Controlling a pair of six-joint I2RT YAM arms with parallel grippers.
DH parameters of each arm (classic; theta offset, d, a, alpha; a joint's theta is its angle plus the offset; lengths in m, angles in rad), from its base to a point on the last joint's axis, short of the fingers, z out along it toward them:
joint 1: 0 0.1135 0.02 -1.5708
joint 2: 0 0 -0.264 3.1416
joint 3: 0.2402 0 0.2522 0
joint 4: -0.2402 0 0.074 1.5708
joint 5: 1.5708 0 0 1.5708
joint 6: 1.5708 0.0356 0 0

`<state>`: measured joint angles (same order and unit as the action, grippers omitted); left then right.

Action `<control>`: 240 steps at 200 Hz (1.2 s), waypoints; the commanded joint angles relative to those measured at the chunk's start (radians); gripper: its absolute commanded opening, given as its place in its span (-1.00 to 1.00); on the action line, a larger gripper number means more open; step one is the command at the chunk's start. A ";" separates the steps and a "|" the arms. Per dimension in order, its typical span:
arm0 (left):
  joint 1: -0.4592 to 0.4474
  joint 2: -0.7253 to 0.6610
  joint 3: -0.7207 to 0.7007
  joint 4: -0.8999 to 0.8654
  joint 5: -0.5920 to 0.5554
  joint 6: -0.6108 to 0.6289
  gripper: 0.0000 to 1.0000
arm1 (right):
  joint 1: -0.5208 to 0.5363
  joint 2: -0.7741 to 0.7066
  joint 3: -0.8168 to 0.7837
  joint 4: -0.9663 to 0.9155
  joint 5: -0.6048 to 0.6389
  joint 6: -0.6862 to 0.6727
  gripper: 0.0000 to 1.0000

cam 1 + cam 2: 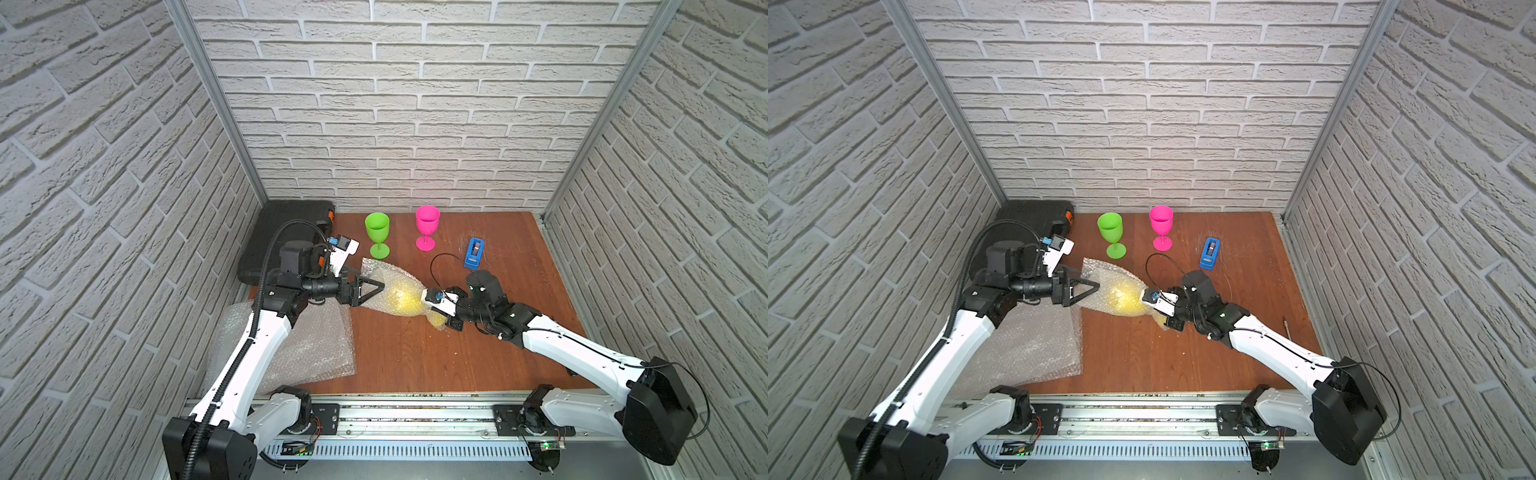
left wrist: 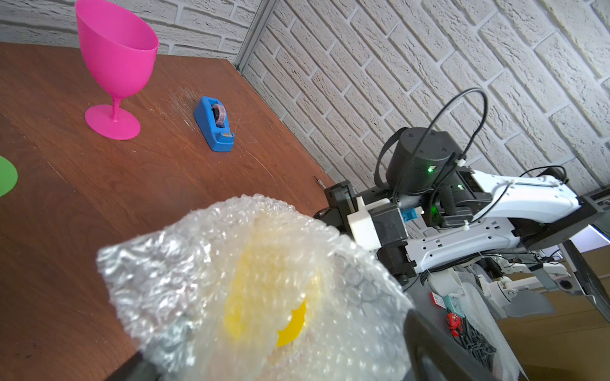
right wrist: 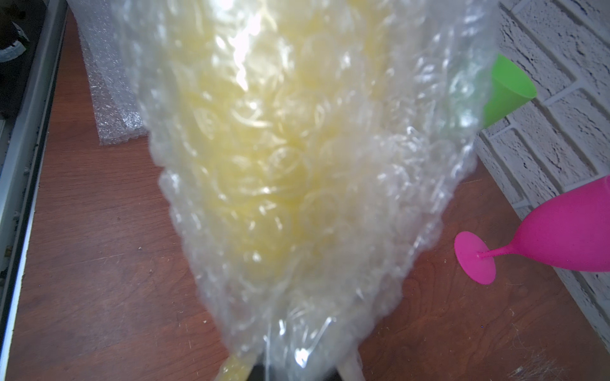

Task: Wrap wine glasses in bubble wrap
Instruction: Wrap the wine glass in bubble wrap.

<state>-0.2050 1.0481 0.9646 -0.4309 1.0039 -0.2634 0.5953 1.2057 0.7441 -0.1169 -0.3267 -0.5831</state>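
A yellow wine glass (image 1: 401, 297) is held up above mid-table inside a cone of bubble wrap (image 1: 376, 270). My right gripper (image 1: 442, 322) is shut on the narrow, twisted end of the wrap, where the stem and foot are. My left gripper (image 1: 373, 279) stands open, one finger on each side of the wrap's wide, loose end. In the left wrist view the yellow rim (image 2: 293, 325) shows through the wrap's mouth (image 2: 264, 264). The green wine glass (image 1: 377, 232) and the pink one (image 1: 427, 226) stand upright and bare at the back.
A blue tape dispenser (image 1: 474, 251) sits at the back right, behind the right arm. A black case (image 1: 286, 237) fills the back left corner. Spare bubble wrap sheets (image 1: 307, 353) lie flat at the front left under the left arm. Brick walls close three sides.
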 commanded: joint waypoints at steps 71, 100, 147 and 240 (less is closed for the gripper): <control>-0.004 -0.018 -0.044 0.118 0.117 -0.044 0.96 | -0.009 0.028 0.035 -0.009 -0.029 0.009 -0.95; -0.006 0.007 -0.030 0.017 0.050 0.021 0.96 | -0.011 0.033 0.044 -0.020 -0.032 0.009 -0.94; -0.025 0.077 0.051 -0.220 -0.179 0.181 0.84 | -0.011 0.032 0.044 -0.021 -0.032 0.009 -0.94; -0.120 0.106 0.221 -0.340 -0.216 0.223 -0.89 | 0.064 0.191 -0.032 0.300 -0.159 0.261 -0.94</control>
<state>-0.2729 1.1370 1.0775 -0.6842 0.8413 -0.0875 0.6151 1.3472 0.7528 -0.0330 -0.4244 -0.4599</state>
